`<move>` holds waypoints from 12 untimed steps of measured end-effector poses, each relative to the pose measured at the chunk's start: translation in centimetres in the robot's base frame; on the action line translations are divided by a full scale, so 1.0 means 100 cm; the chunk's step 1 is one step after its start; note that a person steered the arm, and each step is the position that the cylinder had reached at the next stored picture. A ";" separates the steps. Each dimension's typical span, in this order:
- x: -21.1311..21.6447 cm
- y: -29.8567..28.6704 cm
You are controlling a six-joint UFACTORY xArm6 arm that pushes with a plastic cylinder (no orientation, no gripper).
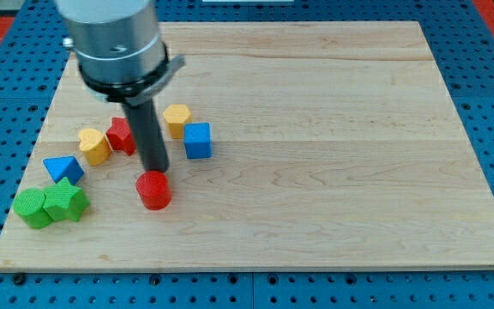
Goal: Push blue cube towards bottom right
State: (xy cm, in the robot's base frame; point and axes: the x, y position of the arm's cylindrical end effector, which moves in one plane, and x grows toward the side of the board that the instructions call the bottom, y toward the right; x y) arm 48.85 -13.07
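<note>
Blue cube (198,141) on the wooden board (333,129), left of centre, just beside a yellow block (177,119). My tip (156,170) to its lower left, just above a red cylinder (153,190). No pincer on this rod. No readable writing.

Eight blocks are counted on the bench (333,172). Blue, two: one blue cube (198,141) and one blue triangular block (63,168). Red, two: one red cylinder (153,190) and one red block (122,136) whose shape is partly hidden by the rod. Yellow, two: one yellow hexagonal block (177,119) and one yellow rounded block (94,146). Green, two: one green cylinder (31,209) and one green star-like block (65,202). One rod is counted, with one tip (156,171). One bench is counted.
</note>
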 end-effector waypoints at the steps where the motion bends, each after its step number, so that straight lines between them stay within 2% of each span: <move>1: -0.007 -0.021; 2: -0.014 -0.053; 3: -0.020 -0.045; 5: -0.039 0.069; 6: -0.048 0.083; 12: -0.060 0.091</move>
State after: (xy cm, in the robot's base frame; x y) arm 42.87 -3.93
